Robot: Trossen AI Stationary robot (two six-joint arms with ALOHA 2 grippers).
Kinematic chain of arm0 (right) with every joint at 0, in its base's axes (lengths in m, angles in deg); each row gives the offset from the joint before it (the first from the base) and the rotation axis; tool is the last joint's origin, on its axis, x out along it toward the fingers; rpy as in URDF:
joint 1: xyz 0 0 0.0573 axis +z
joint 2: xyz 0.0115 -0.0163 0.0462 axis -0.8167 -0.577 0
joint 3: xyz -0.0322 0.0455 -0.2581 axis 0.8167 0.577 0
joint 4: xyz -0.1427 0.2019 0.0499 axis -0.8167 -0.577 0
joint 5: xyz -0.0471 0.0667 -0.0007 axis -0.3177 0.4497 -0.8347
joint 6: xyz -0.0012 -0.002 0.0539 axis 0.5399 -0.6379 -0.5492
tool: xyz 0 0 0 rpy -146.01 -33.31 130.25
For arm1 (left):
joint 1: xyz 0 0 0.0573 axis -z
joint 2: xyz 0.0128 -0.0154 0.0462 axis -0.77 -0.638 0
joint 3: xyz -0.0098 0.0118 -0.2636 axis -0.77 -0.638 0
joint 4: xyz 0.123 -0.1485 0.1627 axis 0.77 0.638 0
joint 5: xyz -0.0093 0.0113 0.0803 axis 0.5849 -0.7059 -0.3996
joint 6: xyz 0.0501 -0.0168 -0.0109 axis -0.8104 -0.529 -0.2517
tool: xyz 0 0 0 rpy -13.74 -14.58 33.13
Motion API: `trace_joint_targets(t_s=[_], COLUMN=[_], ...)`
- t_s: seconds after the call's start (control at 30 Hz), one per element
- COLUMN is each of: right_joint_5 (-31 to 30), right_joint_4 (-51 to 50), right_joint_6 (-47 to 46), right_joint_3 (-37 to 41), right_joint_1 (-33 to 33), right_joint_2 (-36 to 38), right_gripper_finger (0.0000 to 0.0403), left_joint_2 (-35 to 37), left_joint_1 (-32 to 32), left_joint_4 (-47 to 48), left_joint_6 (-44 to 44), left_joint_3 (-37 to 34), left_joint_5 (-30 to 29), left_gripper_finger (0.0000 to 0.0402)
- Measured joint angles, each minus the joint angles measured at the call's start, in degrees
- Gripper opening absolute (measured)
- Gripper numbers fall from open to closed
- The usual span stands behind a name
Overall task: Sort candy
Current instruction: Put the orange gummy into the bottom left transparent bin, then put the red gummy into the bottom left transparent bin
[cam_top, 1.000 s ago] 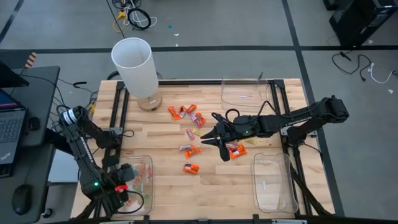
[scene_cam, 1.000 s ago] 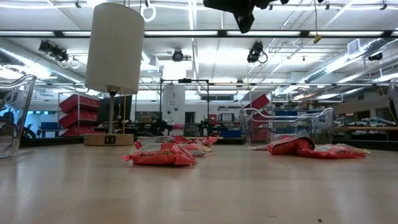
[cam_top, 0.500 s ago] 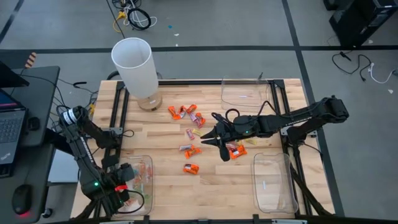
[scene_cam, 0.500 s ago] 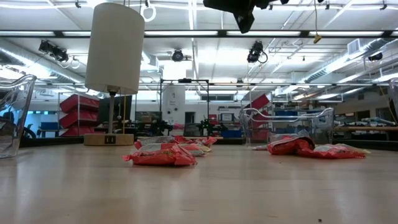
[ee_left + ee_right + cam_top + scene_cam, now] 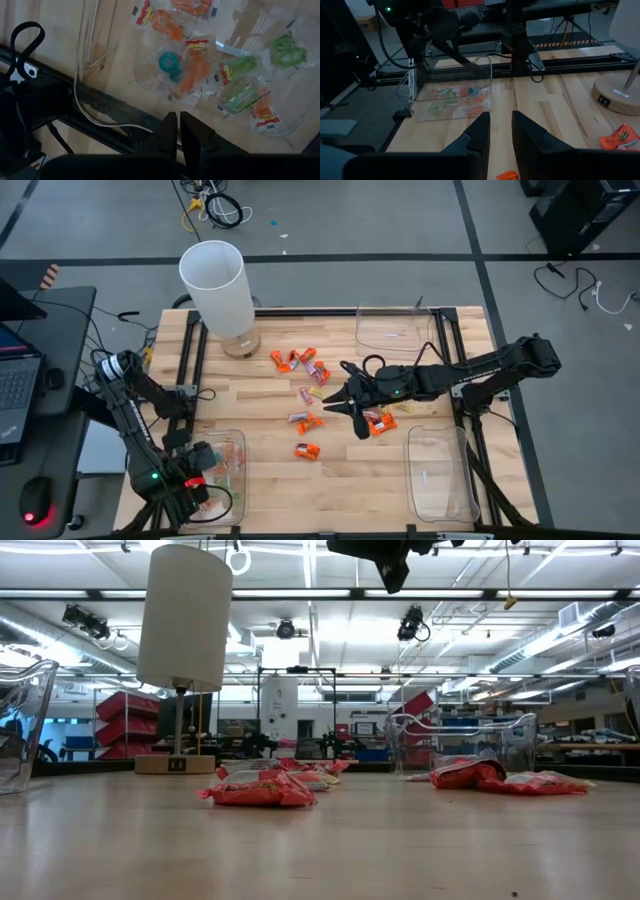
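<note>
Small wrapped candy (image 5: pixel 305 420) lies scattered on the middle of the wooden table, mostly orange pieces (image 5: pixel 258 790). More candy (image 5: pixel 195 70), orange and green, lies on the floor of a clear tray (image 5: pixel 237 442) at the near left. My left gripper (image 5: pixel 178 131) hangs above that tray, pointing down. A narrow gap shows between its fingers and nothing is in it. My right gripper (image 5: pixel 328 408) hovers over the table's middle above the loose candy, open and empty (image 5: pixel 501 127).
A white lamp (image 5: pixel 215 285) stands at the far left of the table. One clear tray (image 5: pixel 395 330) sits at the far right and another (image 5: pixel 440 475) at the near right. Bare wood lies between the near trays.
</note>
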Motion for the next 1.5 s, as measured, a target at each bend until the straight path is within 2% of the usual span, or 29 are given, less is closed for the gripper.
trace_joint_targets(t_s=[0.27, 0.37, 0.5, 0.73, 0.97, 1.13, 1.37, 1.5], right_joint_5=[0.0, 0.0, 0.0, 0.0, -2.4, -7.5, -14.9, -16.6], right_joint_4=[0.1, 0.7, 2.4, 2.6, 0.9, -5.0, -14.1, -16.4], right_joint_6=[0.1, 0.5, 1.6, 2.0, 2.5, 4.3, 2.9, 1.2], right_joint_3=[0.0, 0.0, 0.0, 0.0, -1.4, -5.6, -10.1, -10.3], right_joint_1=[0.3, 0.6, 1.2, 2.5, 4.9, 7.2, 9.3, 10.0], right_joint_2=[0.0, 0.0, 0.0, 0.0, 0.0, 0.0, 0.0, 0.0], right_gripper_finger=[0.0067, 0.0067, 0.0067, 0.0067, 0.0067, 0.0067, 0.0067, 0.0067], left_joint_2=[0.0, 0.0, 0.0, 0.1, 0.2, 0.1, 0.1, 0.1], left_joint_1=[0.0, 0.0, 0.0, 0.0, -0.9, -3.5, -9.0, -11.9], left_joint_4=[0.0, -0.2, -0.5, -1.6, -5.6, -6.2, -12.4, -15.6], left_joint_6=[-1.5, -1.6, -4.4, -15.3, -30.8, -37.3, -52.2, -60.4], left_joint_3=[0.2, 2.3, 7.7, 17.7, 19.3, 19.1, 18.4, 16.4], left_joint_5=[0.0, -0.9, -8.9, -23.6, -37.2, -46.9, -48.5, -46.3], left_gripper_finger=[0.0026, 0.0026, 0.0026, 0.0026, 0.0026, 0.0026, 0.0026, 0.0026])
